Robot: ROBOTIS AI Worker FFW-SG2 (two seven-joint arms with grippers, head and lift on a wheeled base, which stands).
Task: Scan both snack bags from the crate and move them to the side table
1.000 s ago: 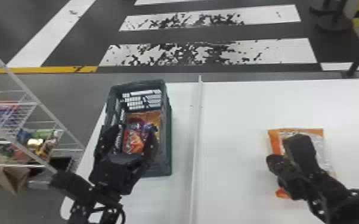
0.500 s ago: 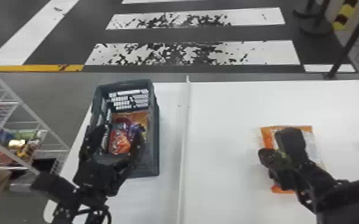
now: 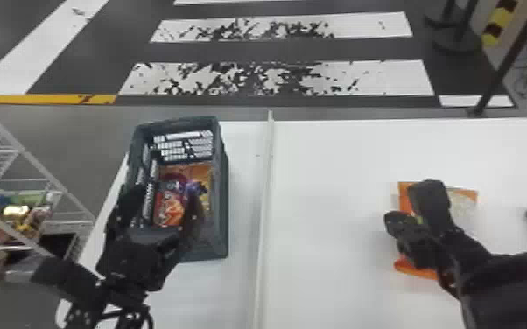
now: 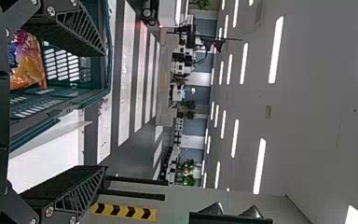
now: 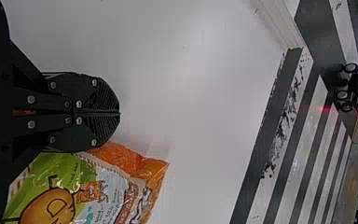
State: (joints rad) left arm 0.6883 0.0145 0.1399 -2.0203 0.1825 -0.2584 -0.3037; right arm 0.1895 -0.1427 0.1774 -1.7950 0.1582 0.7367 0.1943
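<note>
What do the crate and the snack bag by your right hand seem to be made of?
The crate looks like rigid, dull plastic: its dark wall has a regular grid of openings. The snack bag is probably thin, glossy plastic film, going by its creases and glints; a foil lining can't be ruled out.

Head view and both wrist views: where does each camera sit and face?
Head view: on the head, facing forward, down at crate and table; left arm, right arm show.
Left wrist view: on that wrist, facing past the crate into the room; left gripper, open.
Right wrist view: on that wrist, facing over table to floor; right gripper, shut.
Head and right wrist share the orange snack bag.
</note>
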